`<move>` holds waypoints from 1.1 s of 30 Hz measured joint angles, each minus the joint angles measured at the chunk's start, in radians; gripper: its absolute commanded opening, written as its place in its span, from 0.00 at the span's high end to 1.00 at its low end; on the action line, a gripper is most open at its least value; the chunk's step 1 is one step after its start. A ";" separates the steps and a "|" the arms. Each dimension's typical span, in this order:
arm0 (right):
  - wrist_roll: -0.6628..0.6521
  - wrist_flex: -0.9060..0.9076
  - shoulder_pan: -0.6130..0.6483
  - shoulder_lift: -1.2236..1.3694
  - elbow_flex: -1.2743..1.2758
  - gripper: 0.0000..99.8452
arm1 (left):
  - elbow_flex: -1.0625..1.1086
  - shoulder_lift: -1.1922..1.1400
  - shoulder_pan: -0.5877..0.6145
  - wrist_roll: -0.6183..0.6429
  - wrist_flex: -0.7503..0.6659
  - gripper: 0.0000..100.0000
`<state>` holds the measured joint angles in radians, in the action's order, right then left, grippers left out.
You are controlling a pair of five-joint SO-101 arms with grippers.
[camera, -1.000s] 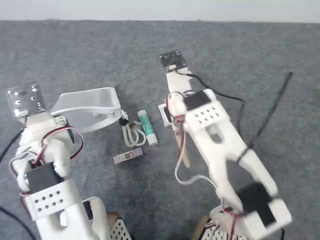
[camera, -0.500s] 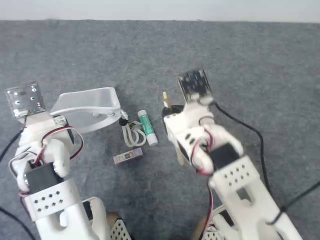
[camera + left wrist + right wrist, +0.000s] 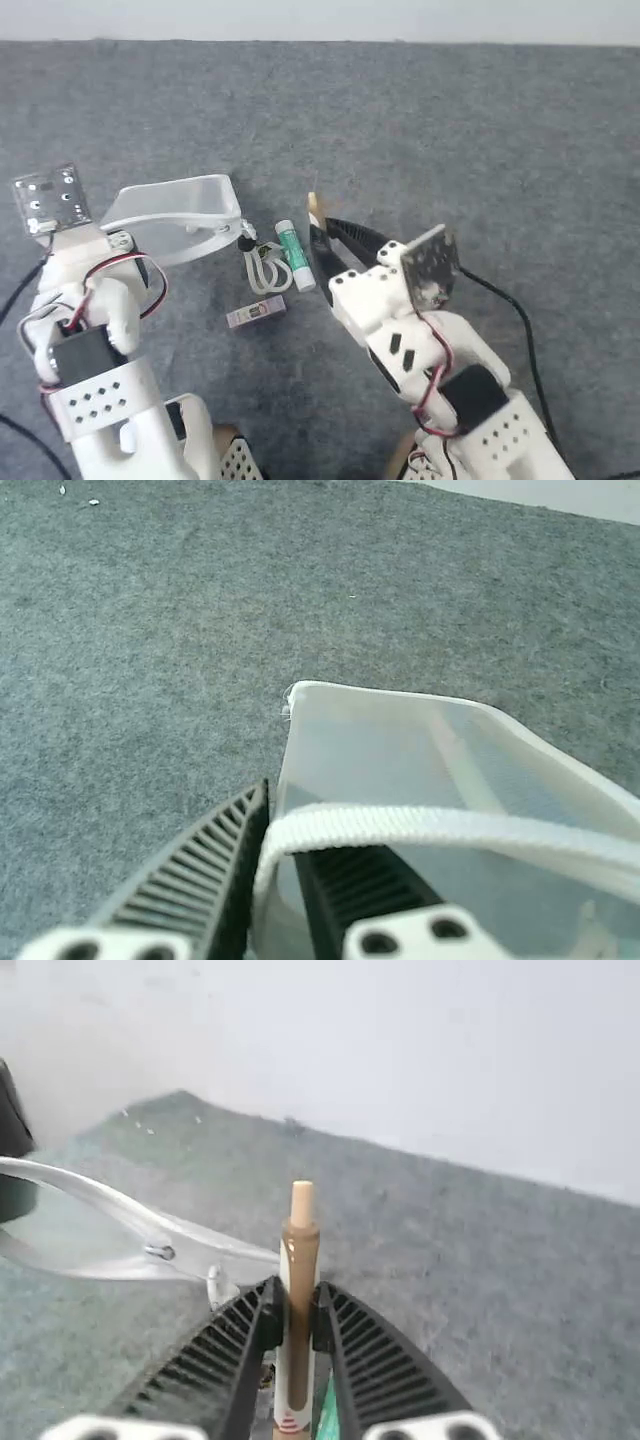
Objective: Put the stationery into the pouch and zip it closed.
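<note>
A translucent white pouch (image 3: 180,215) lies open on the grey mat, its mouth toward the middle. My left gripper (image 3: 275,865) is shut on the pouch's white rim (image 3: 420,825), holding that edge up. My right gripper (image 3: 325,248) is shut on a tan pen (image 3: 314,208), which is off the mat with its tip pointing up. In the right wrist view the pen (image 3: 298,1250) stands between the fingers, and the pouch (image 3: 100,1220) and its zip pull (image 3: 214,1285) lie just beyond. A green glue stick (image 3: 295,255) lies between the pouch and the right gripper.
A white looped clip (image 3: 262,270) lies next to the glue stick. A small pink block (image 3: 256,313) sits nearer the front. The grey mat (image 3: 480,130) stretches bare to the back and right. A white wall (image 3: 400,1050) stands behind it.
The right arm has drawn back toward the front and swung round. It has lifted the pen off the mat and brought it left toward the pouch. The left arm has kept still.
</note>
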<state>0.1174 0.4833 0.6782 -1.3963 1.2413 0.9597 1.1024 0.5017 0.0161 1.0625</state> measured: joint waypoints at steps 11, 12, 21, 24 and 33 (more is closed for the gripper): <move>0.000 0.000 0.003 -0.167 0.037 0.99 | 0.000 0.000 0.000 0.000 0.000 0.99; 0.000 0.000 0.003 -0.172 0.037 0.99 | 0.000 0.000 0.000 0.000 0.000 0.99; 0.000 -0.138 0.003 -0.176 0.037 0.99 | 0.000 0.000 0.000 0.000 0.000 0.99; 0.000 -0.209 0.028 -0.176 0.037 0.99 | 0.000 0.000 0.000 0.000 0.000 0.99; -0.140 -0.471 0.213 -0.176 0.037 0.99 | 0.000 0.000 0.000 0.000 0.000 0.99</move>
<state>-0.0222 0.0123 0.8915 -1.5727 1.2781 0.9597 1.1024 0.5017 0.0161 1.0625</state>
